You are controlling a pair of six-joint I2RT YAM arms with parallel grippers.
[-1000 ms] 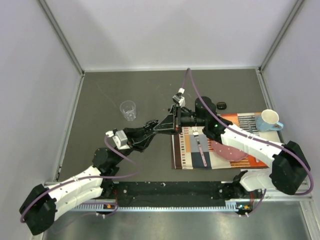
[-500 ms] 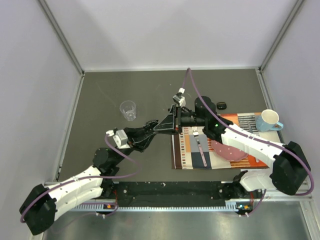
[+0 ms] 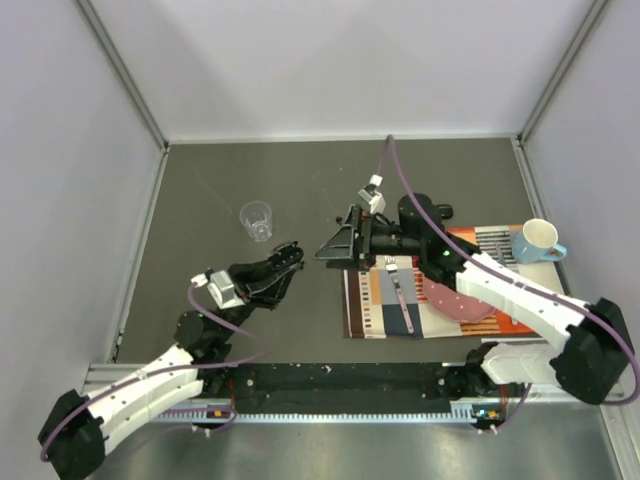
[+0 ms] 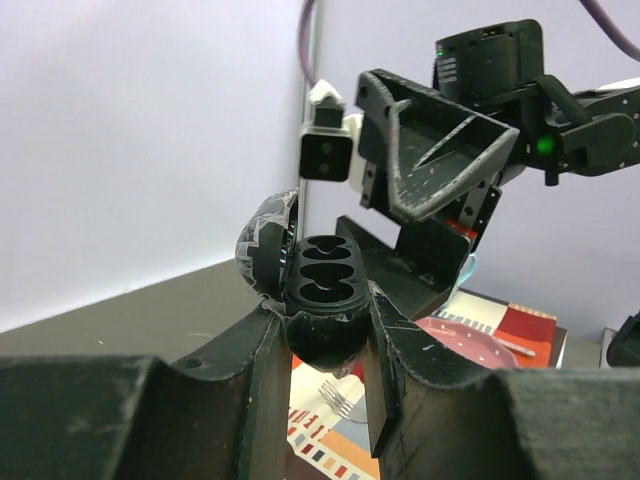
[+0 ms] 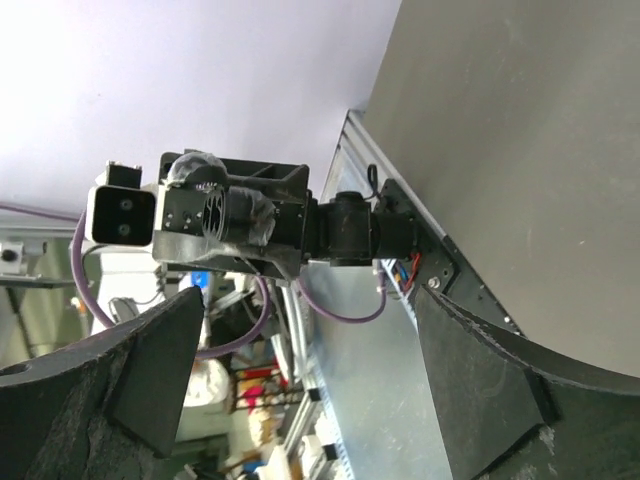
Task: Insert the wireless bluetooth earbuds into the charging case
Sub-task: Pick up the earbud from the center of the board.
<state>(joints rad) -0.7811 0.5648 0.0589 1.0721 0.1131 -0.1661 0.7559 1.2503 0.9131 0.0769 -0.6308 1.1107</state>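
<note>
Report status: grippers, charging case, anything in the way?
Left gripper shut on the open charging case. Right gripper open, empty, pointed at the case. Earbuds: cannot tell if seated. Nothing else between the grippers.

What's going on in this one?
The left gripper is clamped on the open case, holding it clear of the table in front of the right gripper. The right gripper is open and empty, a small gap away. Whether the earbuds are in the case cannot be told.
</note>
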